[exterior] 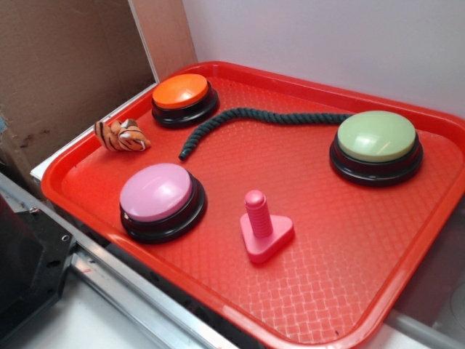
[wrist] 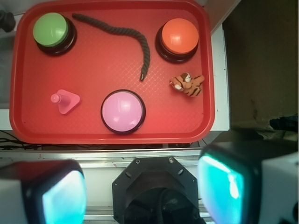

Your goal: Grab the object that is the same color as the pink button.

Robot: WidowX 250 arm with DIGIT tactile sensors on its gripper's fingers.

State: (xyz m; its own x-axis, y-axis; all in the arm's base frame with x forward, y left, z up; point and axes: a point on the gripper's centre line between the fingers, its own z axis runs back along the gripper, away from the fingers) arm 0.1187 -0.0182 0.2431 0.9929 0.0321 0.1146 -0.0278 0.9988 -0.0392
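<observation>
Red tray (exterior: 349, 291) with textured floor, seen obliquely from the exterior view and from above in the wrist view. Hot-pink toy bolt (exterior: 263, 227): a ribbed cylinder standing upright on a rounded triangular base, long axis vertical, resting on the tray floor toward the near rim. In the wrist view the same bolt (wrist: 64, 101) lies in the lower left part of the tray, its triangular base tapering toward the pink button (wrist: 123, 111), with the cylinder at the broad end farthest from that button. Bolt and pink button (exterior: 161, 199) are near one another but apart, with bare tray between them.

Orange button (exterior: 183, 97) sits at one far corner, pale green button (exterior: 376, 145) at the other; a dark twisted rope (exterior: 240, 120) curves between these two. A small striped tiger figure (exterior: 122, 136) lies at the tray edge between the orange and pink buttons, touching neither.

Pincer (wrist: 142, 186): only in the wrist view, well short of the tray and over the metal rail and worktop edge. Its two fingers (wrist: 51, 191) stand wide apart at the lower corners of the view, holding nothing
</observation>
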